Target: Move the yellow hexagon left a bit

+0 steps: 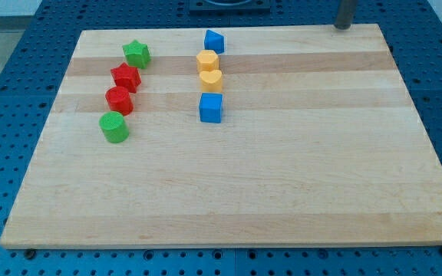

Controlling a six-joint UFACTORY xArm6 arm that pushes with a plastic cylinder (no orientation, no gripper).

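Eight blocks are seen on a wooden board [282,192], in two columns at upper left and upper centre of frame.

Yellow hexagon [207,60] is placed in the centre column, below a blue block [214,40] (shape unclear) and touching a yellow heart [210,80]; a blue cube [211,108] is set lowest. Hexagon's long axis and heading can't be told; no writing is seen. Left column, top to bottom: green star [136,53], red star [126,77], red cylinder [119,100], green cylinder [114,126]. My tip [344,25] is seen at upper right, by the board's far edge, well apart from all blocks, touching none; nothing is held.
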